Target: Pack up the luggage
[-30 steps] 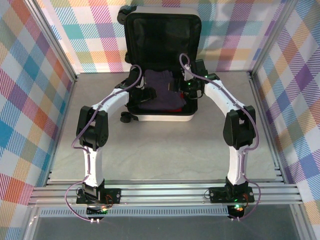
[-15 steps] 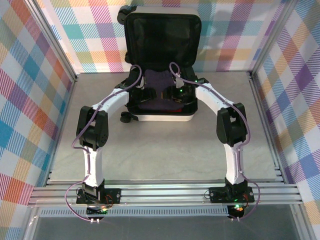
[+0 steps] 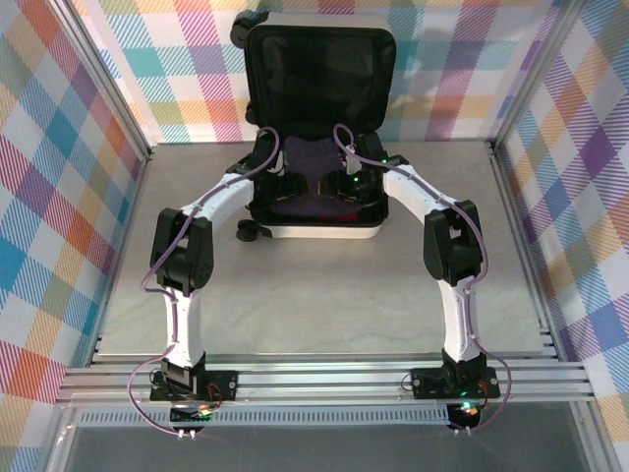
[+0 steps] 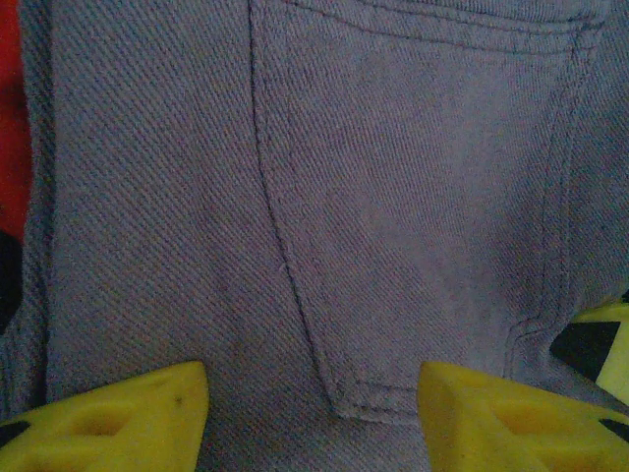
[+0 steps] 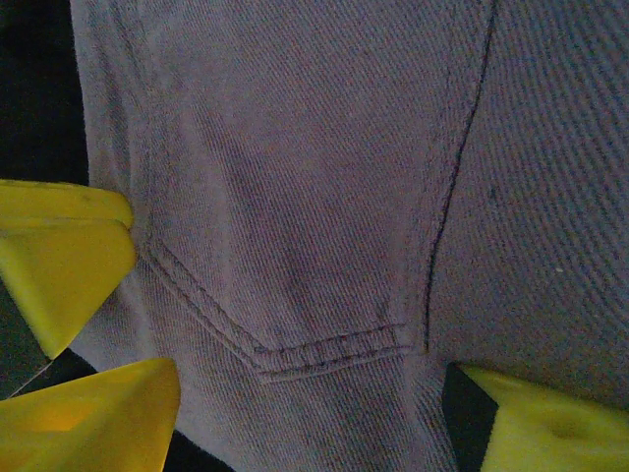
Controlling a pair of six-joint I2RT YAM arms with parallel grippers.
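The luggage (image 3: 319, 232), a small white hard-shell suitcase, lies open at the back middle of the table with its black-lined lid (image 3: 319, 69) standing upright. A folded purple garment (image 3: 316, 157) lies on top inside it. My left gripper (image 3: 290, 183) is low over the garment's left part, and my right gripper (image 3: 349, 185) is low over its right part. In the left wrist view the left gripper (image 4: 314, 413) is open, the purple twill (image 4: 324, 197) flat between its yellow fingers (image 4: 128, 413). The right gripper (image 5: 310, 413) is open over a stitched pocket corner (image 5: 324, 349).
A red garment (image 4: 10, 98) shows at the purple one's edge. A black wheel (image 3: 249, 231) sticks out at the suitcase's front left. Checked walls with metal posts (image 3: 113, 98) close in the table on three sides. Bare grey tabletop (image 3: 314, 305) lies between the suitcase and the arm bases.
My right arm has moved down, bringing its gripper lower over the purple garment. The left arm has stayed put.
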